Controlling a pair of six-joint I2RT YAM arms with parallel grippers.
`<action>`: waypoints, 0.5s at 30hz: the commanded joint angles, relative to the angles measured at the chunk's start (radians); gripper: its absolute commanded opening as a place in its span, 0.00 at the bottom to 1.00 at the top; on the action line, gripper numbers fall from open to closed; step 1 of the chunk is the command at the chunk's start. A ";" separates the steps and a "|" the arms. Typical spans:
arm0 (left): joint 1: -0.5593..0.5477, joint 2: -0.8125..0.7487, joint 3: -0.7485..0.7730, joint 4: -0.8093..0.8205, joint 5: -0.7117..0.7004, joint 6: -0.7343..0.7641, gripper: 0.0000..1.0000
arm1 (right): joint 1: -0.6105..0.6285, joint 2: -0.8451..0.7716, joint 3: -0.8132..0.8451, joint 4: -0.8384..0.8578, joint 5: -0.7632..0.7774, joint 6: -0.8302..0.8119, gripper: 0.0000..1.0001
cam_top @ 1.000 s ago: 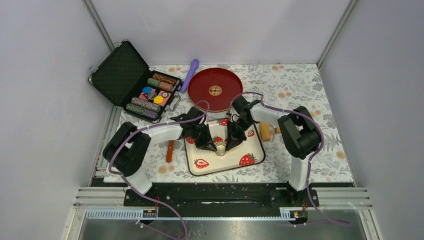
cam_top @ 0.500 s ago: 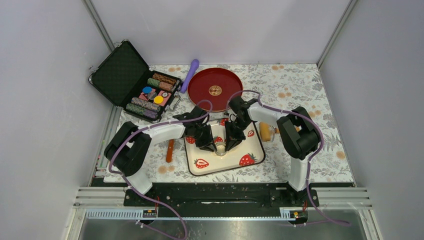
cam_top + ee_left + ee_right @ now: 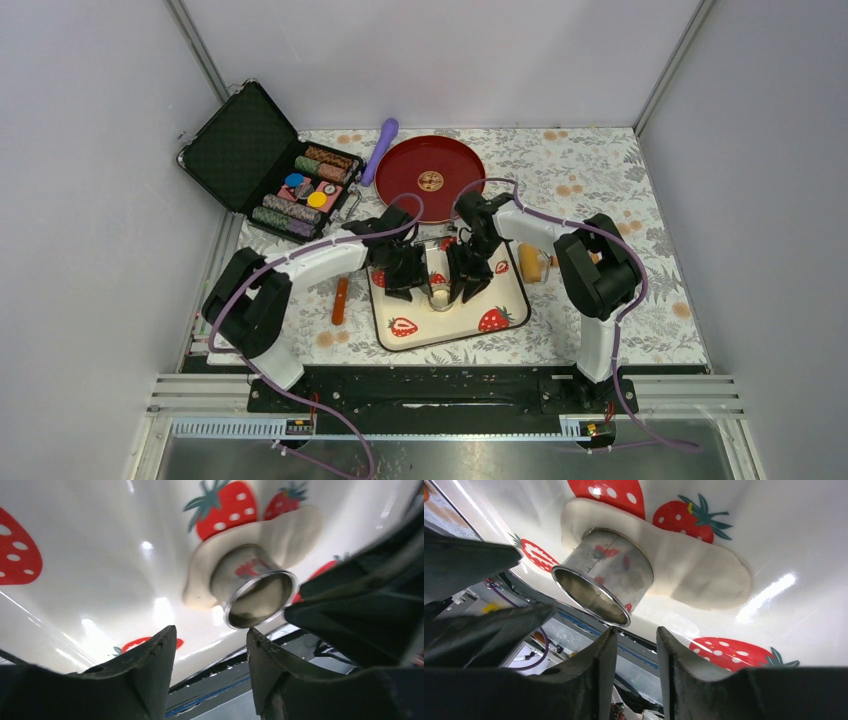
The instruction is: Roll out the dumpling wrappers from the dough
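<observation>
1. Left gripper [image 3: 210, 635]: fingers spread, nothing between them. It hangs low over the plate, just beside the ring cutter on its left.
2. Right gripper [image 3: 636, 632]: fingers parted by a narrower gap, also empty. It sits close on the cutter's right side. Flanking the cutter from both sides probably suits pressing or lifting it evenly.
3. Ring cutter [image 3: 604, 585]: a metal sleeve standing on the dough with its open rim up, touched by neither gripper. It is judged to be set there to stamp one round.
4. Dough [image 3: 704, 575]: a flattened, irregular pale sheet near the middle of the plate. It lies under the cutter and spreads wider to one side.
5. Dumpling wrappers: none lies free in view. Any cut disc would sit inside the ring, where it cannot be made out.
6. Strawberry plate [image 3: 455, 343]: white with a raised rim. The cutter stands away from every edge. Straight up is the clear way out, since sideways the two grippers crowd each other.
7. Surroundings:
   - A red tray [image 3: 430, 178] lies behind the plate.
   - A wooden roller [image 3: 533, 266] sits just beside the plate's right edge, partly hidden by the right arm.
   - An orange-handled tool [image 3: 340, 300] lies to the left.
   - A chip case [image 3: 270, 165] stands well apart at the far left.
   - The most open cloth lies at the far right.
</observation>
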 commanded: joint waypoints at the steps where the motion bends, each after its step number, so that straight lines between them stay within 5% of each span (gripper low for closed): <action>1: 0.004 -0.086 0.122 -0.020 -0.015 0.029 0.55 | 0.006 -0.049 0.057 -0.071 0.029 -0.017 0.45; 8: 0.017 -0.161 0.106 0.084 0.061 -0.005 0.60 | 0.000 -0.072 0.081 -0.089 0.045 -0.021 0.57; 15: 0.076 -0.260 -0.071 0.275 0.140 -0.105 0.60 | -0.026 -0.082 0.089 -0.087 0.027 -0.025 0.53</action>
